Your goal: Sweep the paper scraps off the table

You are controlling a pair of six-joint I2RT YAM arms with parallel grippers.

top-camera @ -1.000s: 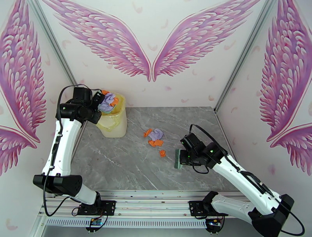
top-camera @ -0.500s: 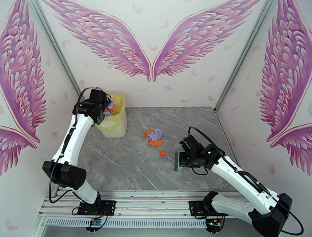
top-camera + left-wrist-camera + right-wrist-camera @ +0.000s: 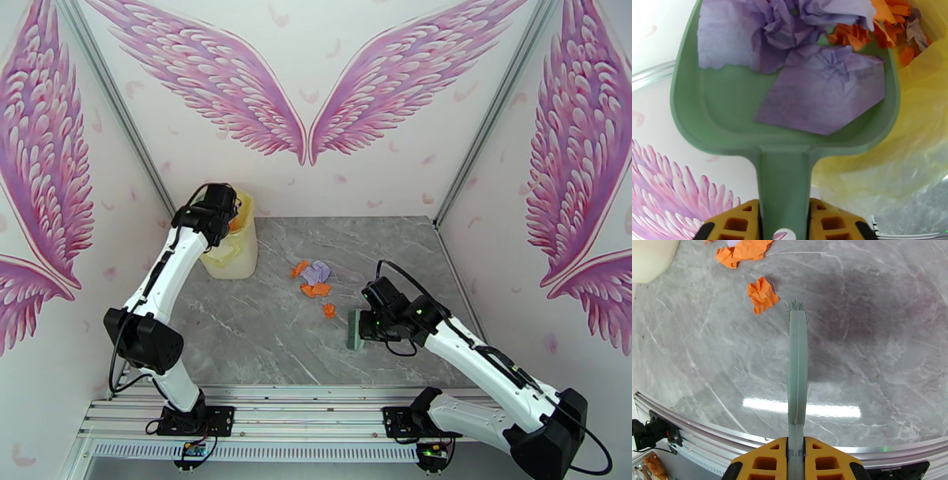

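In the left wrist view, my left gripper (image 3: 784,223) is shut on the handle of a green dustpan (image 3: 723,114). The pan holds lavender and orange paper scraps (image 3: 825,94) and tips over a bin lined with a yellow bag (image 3: 916,130). From above, the left gripper (image 3: 222,207) hangs over the bin (image 3: 233,251) at the table's far left. More paper scraps (image 3: 316,276) lie mid-table, with one small orange scrap (image 3: 329,310) nearer the front. My right gripper (image 3: 370,322) is shut on a green brush (image 3: 355,331) just right of that scrap. In the right wrist view, the brush (image 3: 798,370) points at the orange scrap (image 3: 761,294).
The grey marble table (image 3: 237,331) ends in a metal rail (image 3: 316,395) at the near edge. White walls with pink wings close in the back and both sides. The bin stands in the far left corner.
The left arm has swung right and carried the dustpan in over the bin's mouth. The right gripper has shifted the brush slightly left and nearer. The scraps on the table have not moved.
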